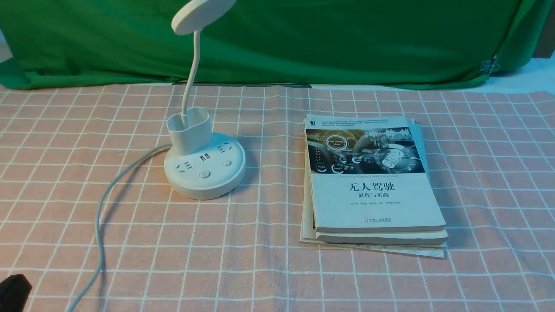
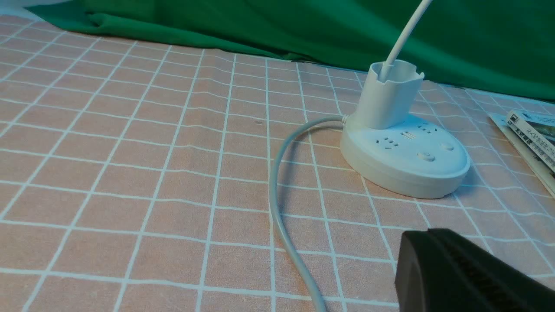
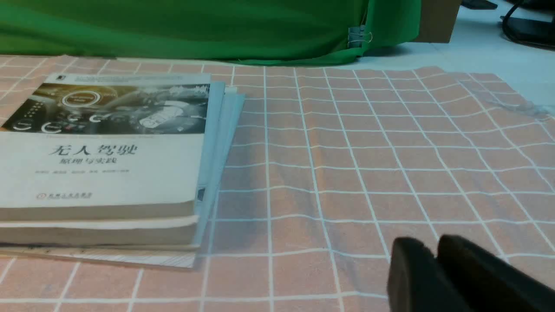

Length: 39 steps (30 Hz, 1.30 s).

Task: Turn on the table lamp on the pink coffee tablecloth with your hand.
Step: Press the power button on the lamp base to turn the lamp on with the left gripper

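Observation:
The white table lamp (image 1: pixel 204 171) stands on the pink coffee tablecloth (image 1: pixel 269 260), left of centre, its disc head (image 1: pixel 201 15) raised on a thin neck and unlit. Its round base shows sockets and buttons, also in the left wrist view (image 2: pixel 405 158). A grey cord (image 1: pixel 100 234) runs from it toward the near left. My left gripper (image 2: pixel 418 249) is shut and empty, low over the cloth, short of the base; only its tip shows in the front view (image 1: pixel 13 292). My right gripper (image 3: pixel 427 251) is part open and empty, right of the books.
A stack of books (image 1: pixel 373 182) lies right of the lamp, seen also in the right wrist view (image 3: pixel 104 160). A green backdrop cloth (image 1: pixel 303 39) closes the far side. The tablecloth's right edge (image 3: pixel 498 86) meets a pale surface.

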Motion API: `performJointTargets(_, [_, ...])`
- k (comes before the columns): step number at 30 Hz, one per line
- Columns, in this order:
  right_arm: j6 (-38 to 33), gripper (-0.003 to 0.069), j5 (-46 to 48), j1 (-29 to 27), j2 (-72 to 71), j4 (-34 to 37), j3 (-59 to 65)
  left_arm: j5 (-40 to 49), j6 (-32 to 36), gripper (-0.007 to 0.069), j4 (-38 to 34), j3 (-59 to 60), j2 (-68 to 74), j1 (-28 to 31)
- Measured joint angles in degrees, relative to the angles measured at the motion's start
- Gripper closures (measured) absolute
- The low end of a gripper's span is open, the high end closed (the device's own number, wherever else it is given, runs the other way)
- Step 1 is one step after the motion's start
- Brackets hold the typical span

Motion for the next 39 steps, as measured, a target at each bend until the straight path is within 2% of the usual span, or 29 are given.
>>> performJointTargets(23, [0.0,0.0476,0.0,0.0,0.0,0.0,0.0,0.0,0.0,0.0622,0.0,0.0,0.0,0.0])
performJointTargets(26, [0.0,0.0474,0.1,0.0,0.0,0.0,0.0,0.0,1.1,0.0622,0.9,0.0,0.0,0.0])
performJointTargets(30, [0.0,0.0461,0.0,0.0,0.0,0.0,0.0,0.0,3.2,0.0622,6.3,0.0,0.0,0.0])
performJointTargets(39, [0.0,0.0452,0.0,0.0,0.0,0.0,0.0,0.0,4.0,0.0622,7.8,0.0,0.0,0.0])
